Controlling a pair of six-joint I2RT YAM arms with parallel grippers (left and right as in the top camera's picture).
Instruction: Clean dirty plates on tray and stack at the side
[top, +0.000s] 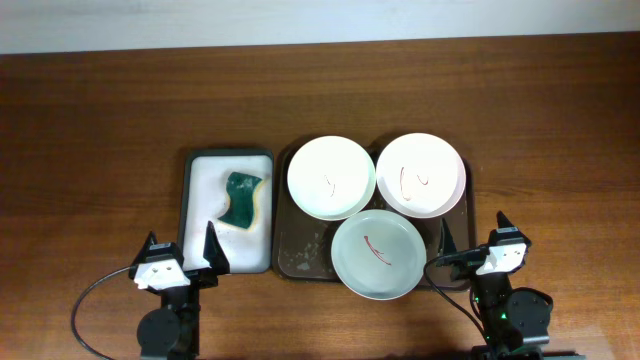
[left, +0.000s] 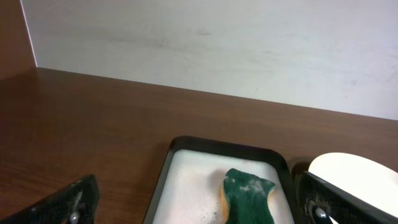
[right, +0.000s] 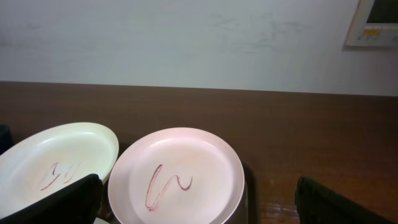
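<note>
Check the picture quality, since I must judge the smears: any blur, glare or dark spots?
Overhead: even light, sharp, smears on the plates readable. Right wrist: smears crisp, own fingers dark along the bottom edge. Left wrist: sponge slightly soft, white tray washed out, no hard glare.

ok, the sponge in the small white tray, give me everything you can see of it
The sponge is waisted, with wavy sides. It has a dark green scouring face on top, and a yellow foam layer shows at its edges. White suds fleck the green. It lies flat and slightly skewed in the right half of the sudsy white tray, which sits just left of the dark tray. Only the white tray touches it; nothing grips it.
</note>
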